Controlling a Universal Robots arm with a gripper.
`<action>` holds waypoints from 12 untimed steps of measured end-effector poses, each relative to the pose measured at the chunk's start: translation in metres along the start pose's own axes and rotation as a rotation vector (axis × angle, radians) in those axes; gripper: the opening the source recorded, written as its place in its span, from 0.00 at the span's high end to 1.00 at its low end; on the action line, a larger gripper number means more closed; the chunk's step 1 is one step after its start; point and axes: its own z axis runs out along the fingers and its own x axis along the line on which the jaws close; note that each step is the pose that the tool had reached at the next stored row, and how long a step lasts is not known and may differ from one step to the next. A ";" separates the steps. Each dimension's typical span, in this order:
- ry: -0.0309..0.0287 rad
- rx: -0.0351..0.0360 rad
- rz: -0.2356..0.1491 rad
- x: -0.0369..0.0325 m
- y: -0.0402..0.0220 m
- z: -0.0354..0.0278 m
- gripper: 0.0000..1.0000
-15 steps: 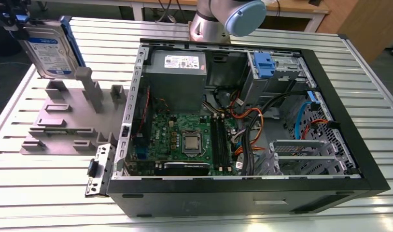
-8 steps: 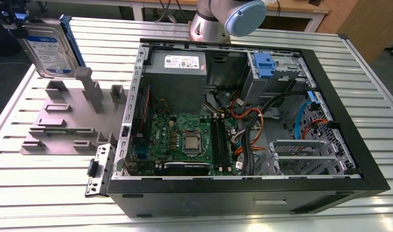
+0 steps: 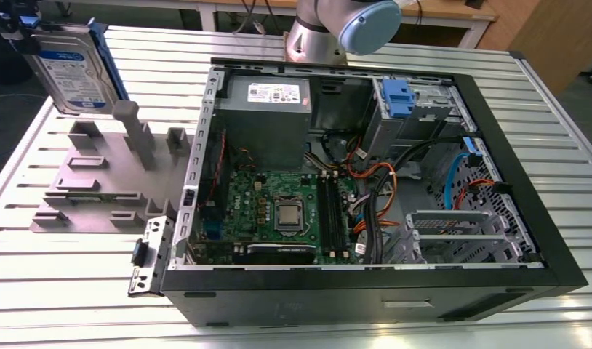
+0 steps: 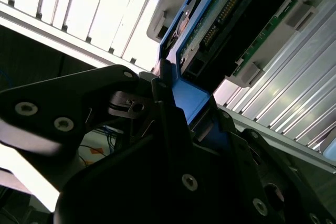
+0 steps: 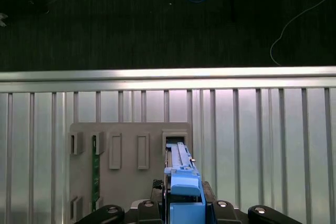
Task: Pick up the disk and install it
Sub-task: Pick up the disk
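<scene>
In the exterior view, the disk (image 3: 75, 69) was seen held upright at the far left, label outward. It was lifted over the grey slotted holder (image 3: 102, 174) on the slatted worktop (image 3: 44, 291), and the open computer case (image 3: 374, 182) was set well to the exterior view's right. The grip was made plain in the second wrist view, where the pincer (image 4: 186, 103) was closed tight on the disk's blue carrier frame and the circuit-board underside was exposed. In the first wrist view the disk was presented edge-on above the holder's slots.
</scene>
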 end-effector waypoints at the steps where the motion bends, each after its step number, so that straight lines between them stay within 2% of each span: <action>1: 0.0000 0.0000 0.000 0.0000 0.0000 -0.0010 0.64; 12: -0.0003 0.0001 0.000 0.0001 0.0003 -0.0091 0.64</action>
